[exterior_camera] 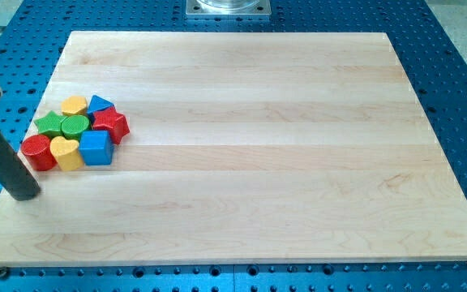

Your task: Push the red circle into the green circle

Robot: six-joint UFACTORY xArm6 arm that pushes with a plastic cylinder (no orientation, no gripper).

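All eight blocks sit bunched together near the board's [242,122] left edge, a little above mid-height in the view. The red circle [36,152] is the outermost piece at the cluster's lower left. The green circle [75,126] lies up and to the right of it, in the middle of the bunch. A yellow heart-like block [67,153] touches the red circle on its right side and stands between it and the blue cube [96,148]. A green star-like block [51,123] sits just left of the green circle, above the red circle. At the top of the group are a yellow block [74,105] and a blue triangle [99,104], side by side. A red star [110,124] closes the right side, touching the blue cube below it.

My tip [23,193] rests at the board's left edge, below and slightly left of the red circle, near it but apart. The dark rod slants up to the view's left edge. There are no fingers on this rod, so it holds nothing; it touches no block
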